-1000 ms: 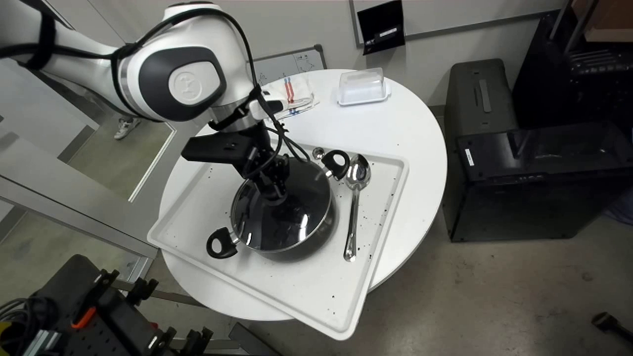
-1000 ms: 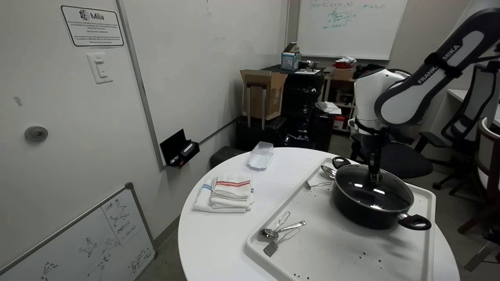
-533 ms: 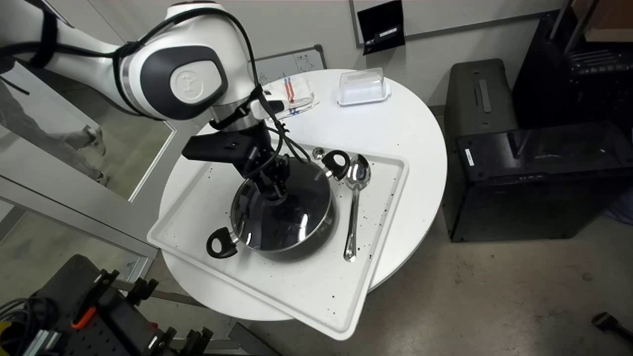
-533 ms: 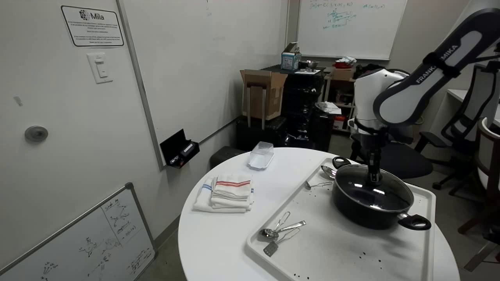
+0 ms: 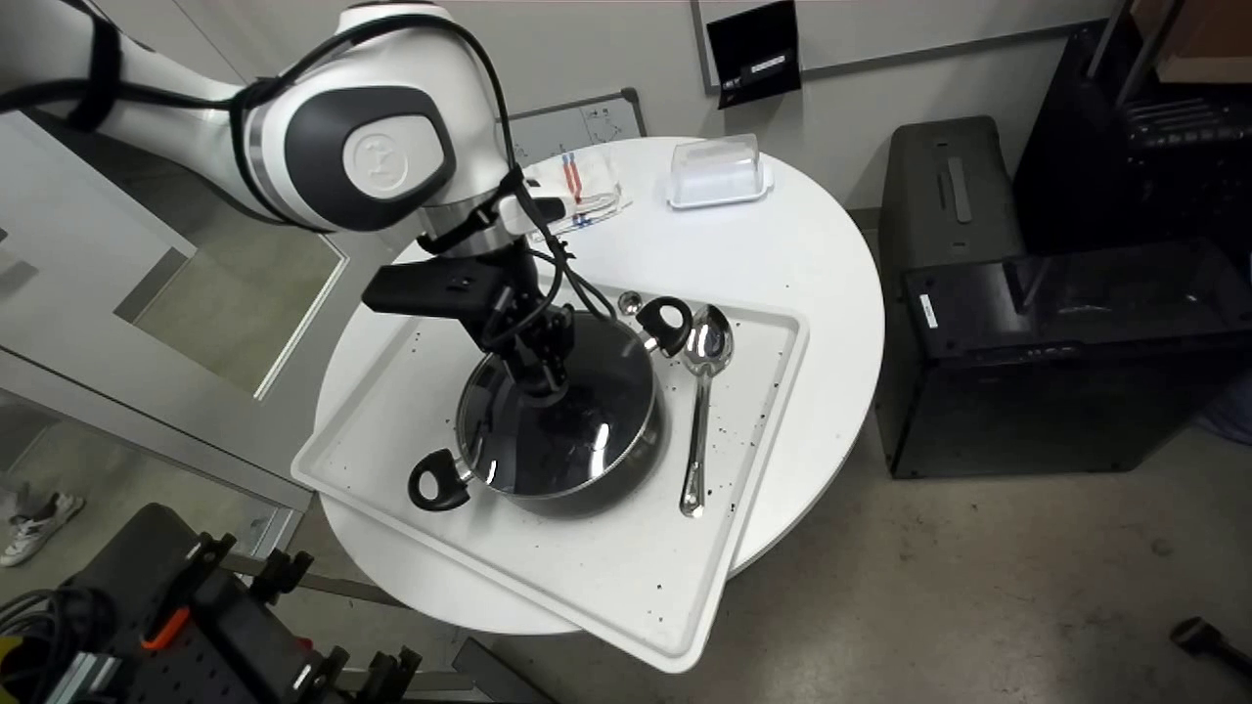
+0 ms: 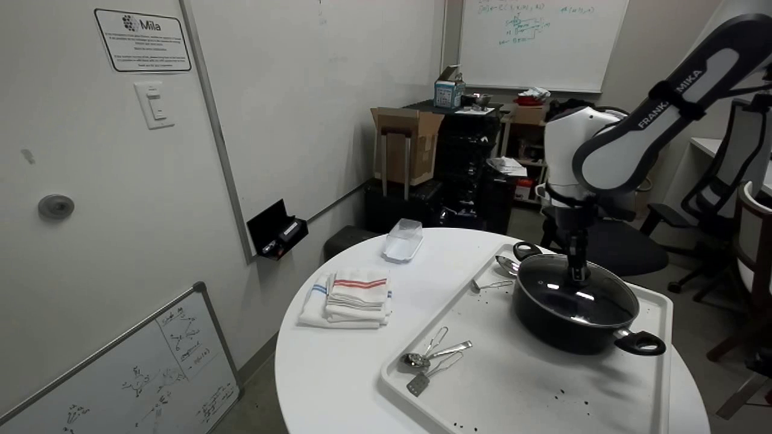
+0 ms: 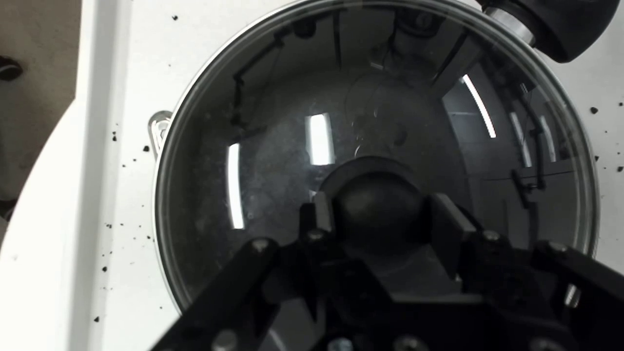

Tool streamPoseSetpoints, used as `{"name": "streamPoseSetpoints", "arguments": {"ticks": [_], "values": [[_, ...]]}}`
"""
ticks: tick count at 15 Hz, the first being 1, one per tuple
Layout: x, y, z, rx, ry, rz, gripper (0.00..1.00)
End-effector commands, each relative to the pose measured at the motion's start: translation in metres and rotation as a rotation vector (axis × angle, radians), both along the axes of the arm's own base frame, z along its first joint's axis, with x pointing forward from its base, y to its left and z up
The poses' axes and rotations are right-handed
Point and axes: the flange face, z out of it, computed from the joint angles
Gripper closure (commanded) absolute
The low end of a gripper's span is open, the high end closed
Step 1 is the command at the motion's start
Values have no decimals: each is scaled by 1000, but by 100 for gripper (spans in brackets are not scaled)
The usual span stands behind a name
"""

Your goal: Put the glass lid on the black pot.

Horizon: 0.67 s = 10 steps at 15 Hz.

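While jaws clamp its knob [image 7: 380, 207], the glass lid [image 7: 370, 126] covers the black pot [image 6: 552, 331] — interior obscured.

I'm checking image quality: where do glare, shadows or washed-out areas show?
Wrist view: bright strip reflections on the glass lid, the table nearly washed out, dark fingers merging with the black knob; both exterior views: glare on the glass lid; in an exterior view: soft shadow on the tray near the black pot.

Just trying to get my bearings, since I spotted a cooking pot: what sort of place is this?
Probably a research lab or office rather than a kitchen. An exterior view shows a whiteboard with handwriting, a wall sign headed "Mila" and a jointed robot arm.
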Motion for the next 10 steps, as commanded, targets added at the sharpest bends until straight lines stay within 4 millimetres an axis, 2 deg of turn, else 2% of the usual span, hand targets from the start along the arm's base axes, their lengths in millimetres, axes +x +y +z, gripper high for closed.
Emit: {"name": "streamPoseSetpoints", "arguments": {"ticks": [1, 10], "values": [[7, -3, 3, 21, 20, -11, 75], [11, -6, 4, 28, 38, -32, 75]]}}
